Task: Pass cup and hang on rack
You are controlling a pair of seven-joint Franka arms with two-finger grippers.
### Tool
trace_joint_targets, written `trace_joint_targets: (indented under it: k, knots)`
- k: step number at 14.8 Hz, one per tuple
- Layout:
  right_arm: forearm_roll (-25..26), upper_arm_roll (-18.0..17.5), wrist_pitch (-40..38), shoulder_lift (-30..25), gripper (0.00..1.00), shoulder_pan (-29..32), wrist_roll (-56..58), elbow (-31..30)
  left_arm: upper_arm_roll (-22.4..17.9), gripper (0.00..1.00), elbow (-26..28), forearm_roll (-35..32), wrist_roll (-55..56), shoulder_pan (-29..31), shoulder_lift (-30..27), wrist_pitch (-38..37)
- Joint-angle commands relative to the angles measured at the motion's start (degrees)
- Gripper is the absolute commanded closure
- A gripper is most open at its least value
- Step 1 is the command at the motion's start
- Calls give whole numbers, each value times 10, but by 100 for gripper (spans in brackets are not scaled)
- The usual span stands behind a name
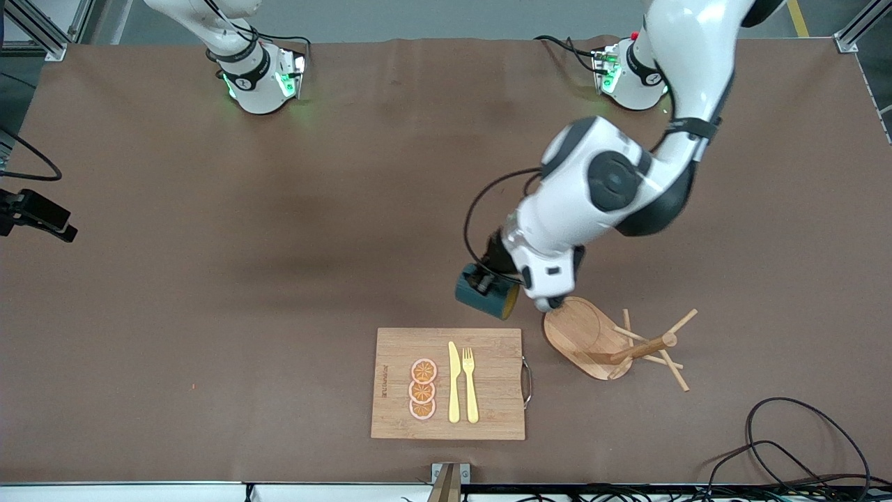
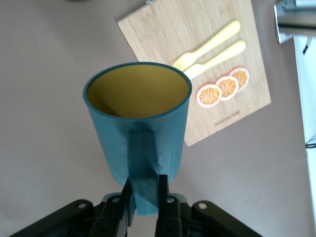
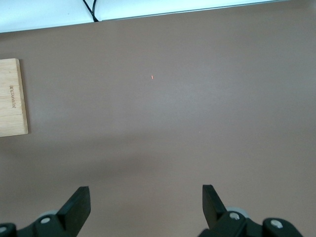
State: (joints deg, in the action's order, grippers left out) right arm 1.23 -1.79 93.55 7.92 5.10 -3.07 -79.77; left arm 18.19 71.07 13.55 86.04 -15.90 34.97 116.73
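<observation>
- The left arm reaches down from its base, elbow bent high, its wrist tipped over the table between the cutting board and the rack.
- The left gripper is clamped on the handle of the cup, one finger on each side of the handle.
- The cup is held in the air on its side, its yellowish-brown mouth turned toward the rack, above bare table just beside the cutting board's corner.
- The rack stands on its oval base toward the left arm's end of the table, beside the cutting board; its post and thin pegs appear slanted in the front view.
- The right gripper hangs over bare table with its fingers wide apart and nothing between them; only the right arm's base and gripper show in the front view.
- On the cutting board lie three orange slices, a yellow knife and a yellow fork, side by side.
- The table is covered in a plain brown cloth, and black cables coil at its nearer edge toward the left arm's end.
</observation>
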Motion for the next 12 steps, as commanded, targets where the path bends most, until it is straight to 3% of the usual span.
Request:
trace_joint_targets:
  k: [1, 7, 12]
  knots:
    - [2, -3, -6, -9, 0, -3, -5, -3, 21, 100, 15, 59, -38, 60, -15, -23]
    - [3, -3, -6, -9, 0, -6, -5, -3, 22, 100, 15, 170, -127, 153, -6, -94]
    - [3, -3, -6, -9, 0, -7, -5, -3, 20, 100, 15, 200, -128, 191, 0, -101]
